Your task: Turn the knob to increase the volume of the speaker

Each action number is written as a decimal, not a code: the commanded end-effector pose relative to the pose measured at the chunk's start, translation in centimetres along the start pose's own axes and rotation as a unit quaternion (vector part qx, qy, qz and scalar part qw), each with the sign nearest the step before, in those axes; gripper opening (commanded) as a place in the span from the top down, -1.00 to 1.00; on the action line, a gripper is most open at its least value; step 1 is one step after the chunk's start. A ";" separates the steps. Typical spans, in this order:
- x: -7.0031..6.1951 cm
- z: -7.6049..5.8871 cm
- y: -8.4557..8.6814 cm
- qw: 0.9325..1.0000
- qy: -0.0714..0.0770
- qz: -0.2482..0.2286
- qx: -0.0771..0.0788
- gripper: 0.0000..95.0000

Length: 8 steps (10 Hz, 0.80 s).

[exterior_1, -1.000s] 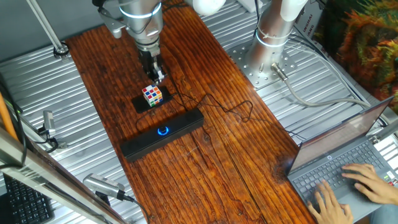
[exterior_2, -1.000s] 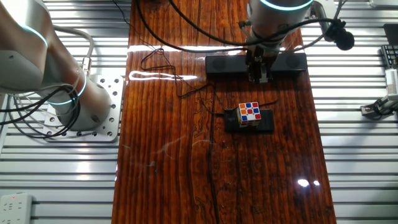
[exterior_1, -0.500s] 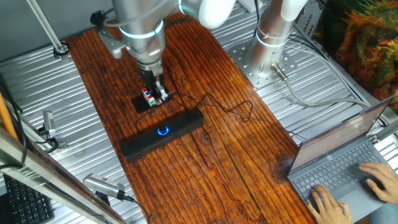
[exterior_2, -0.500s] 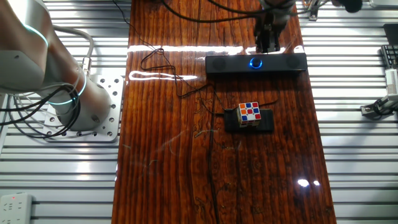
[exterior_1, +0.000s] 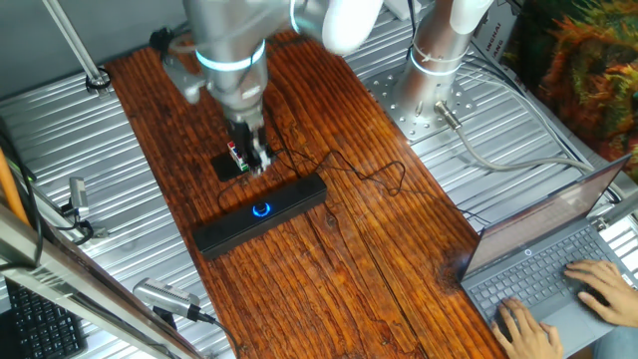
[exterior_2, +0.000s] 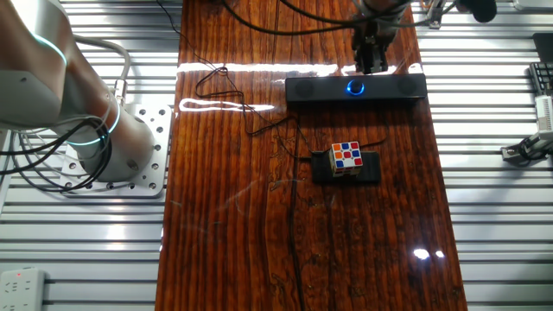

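Observation:
The speaker [exterior_1: 261, 214] [exterior_2: 356, 88] is a long black bar lying across the wooden table. Its knob [exterior_1: 261, 209] [exterior_2: 352, 87] glows blue at the bar's middle and is uncovered in both views. My gripper [exterior_1: 251, 160] [exterior_2: 373, 62] hangs above the table and touches nothing. In one fixed view it overlaps the multicoloured cube [exterior_1: 237, 156]; in the other it lies just past the speaker's far side. Its fingers stand slightly apart with nothing between them. The cube [exterior_2: 346, 155] sits on a small black pad [exterior_2: 346, 169].
A thin black cable [exterior_1: 379, 179] [exterior_2: 226, 86] loops over the wood from the speaker. A second arm's base [exterior_1: 439, 60] [exterior_2: 86, 130] stands beside the table. A person types on a laptop [exterior_1: 558, 259] at the table's corner.
The gripper moved from behind the cube to over it, closer to the speaker. In the other view it no longer covers the knob. The gripper kept moving in the last half second.

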<state>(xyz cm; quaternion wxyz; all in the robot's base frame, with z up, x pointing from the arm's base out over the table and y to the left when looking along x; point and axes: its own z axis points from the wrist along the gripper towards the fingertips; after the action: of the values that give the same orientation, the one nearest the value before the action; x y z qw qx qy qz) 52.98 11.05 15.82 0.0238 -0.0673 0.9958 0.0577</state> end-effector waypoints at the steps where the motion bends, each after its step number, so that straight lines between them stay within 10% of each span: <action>1: -0.2 0.8 0.4 1.000 -0.003 -0.002 0.000 1.00; 8: -0.2 0.9 0.4 1.000 0.000 -0.008 0.001 1.00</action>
<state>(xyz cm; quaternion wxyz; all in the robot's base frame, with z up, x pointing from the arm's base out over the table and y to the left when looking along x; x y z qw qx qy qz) 53.29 11.66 14.90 0.0253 -0.0749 0.9953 0.0565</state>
